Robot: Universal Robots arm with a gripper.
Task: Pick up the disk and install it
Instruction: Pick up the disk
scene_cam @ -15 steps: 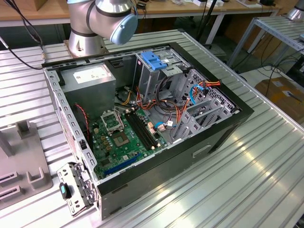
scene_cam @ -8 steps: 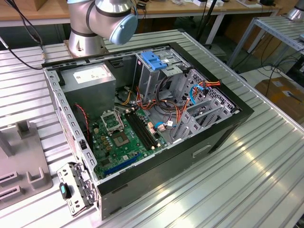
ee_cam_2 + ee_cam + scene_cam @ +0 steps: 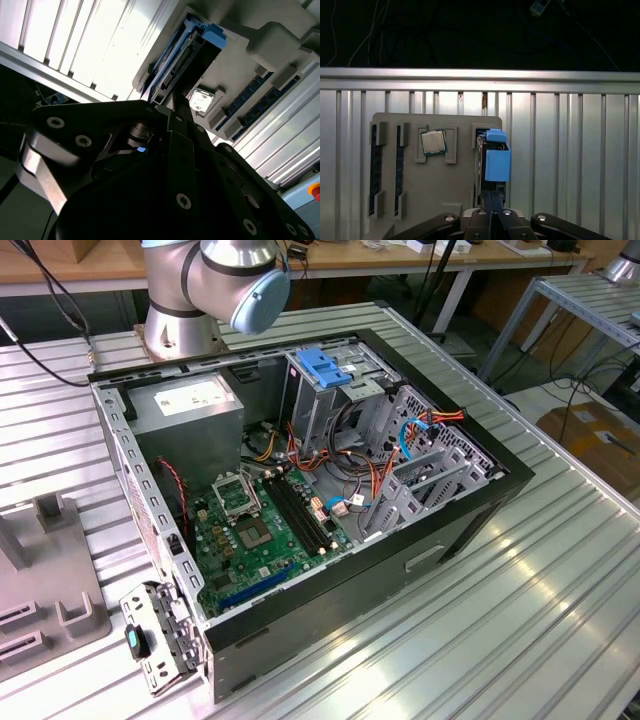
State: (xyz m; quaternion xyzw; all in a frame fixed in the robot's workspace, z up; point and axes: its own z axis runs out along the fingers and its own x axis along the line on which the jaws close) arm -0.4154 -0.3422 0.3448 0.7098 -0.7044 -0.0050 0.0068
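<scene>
The disk (image 3: 496, 161) stands on edge in a slot of a grey fixture plate (image 3: 445, 190); it is a dark drive in a bright blue carrier with a blue end tab. In the second wrist view the disk (image 3: 187, 60) shows its dark connector side. My gripper (image 3: 492, 199) hangs over the near end of the disk, its two thin fingers pressed together with nothing between them. In the second wrist view the gripper (image 3: 176, 107) points at the disk's lower end, close to it; I cannot tell whether it touches.
The fixture plate also holds a processor chip (image 3: 433, 142) and memory sticks (image 3: 375, 170). The open computer case (image 3: 480, 510) lies on the ribbed metal table (image 3: 560, 620), with a blue latch (image 3: 325, 365) on its drive cage. The arm's base (image 3: 190, 300) stands behind the case.
</scene>
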